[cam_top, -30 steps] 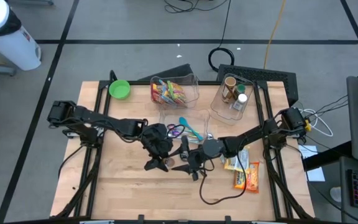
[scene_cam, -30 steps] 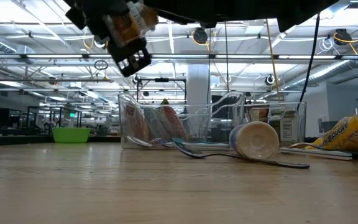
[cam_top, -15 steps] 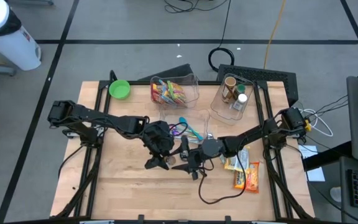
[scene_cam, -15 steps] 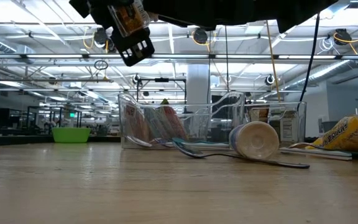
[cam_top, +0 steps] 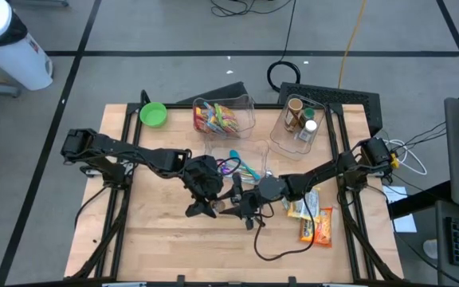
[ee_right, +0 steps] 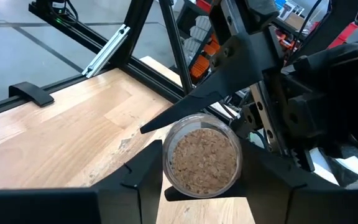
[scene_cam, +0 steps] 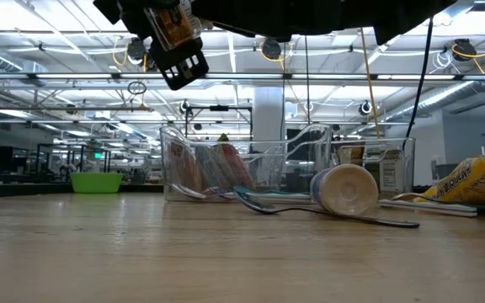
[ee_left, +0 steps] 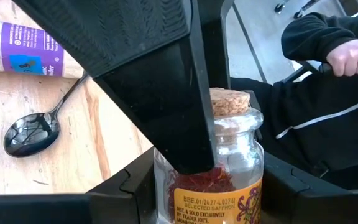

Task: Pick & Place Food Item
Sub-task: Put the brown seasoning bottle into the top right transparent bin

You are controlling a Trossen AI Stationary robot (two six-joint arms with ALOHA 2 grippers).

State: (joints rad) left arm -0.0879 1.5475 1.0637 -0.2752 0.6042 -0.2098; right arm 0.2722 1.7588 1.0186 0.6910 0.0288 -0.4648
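Jar [ee_left: 213, 162] clamped in left pincer [ee_left: 185, 180] above table [cam_top: 158, 231]; right pincer [ee_right: 197, 180] closing round its cork end [ee_right: 199, 160], grip unclear.

You can read the saffron jar [ee_left: 219, 168] label: "SELECTED SAFFRON", a code approx "BBE.01/2027-L8024", then "SOLD EXCLUSIVELY", "TRADER JOE'S" cut off at frame edge. Purple-label bottle [ee_left: 20, 48] lying on the table [ee_left: 55, 155]: only "ES 4" legible. Nothing else readable.
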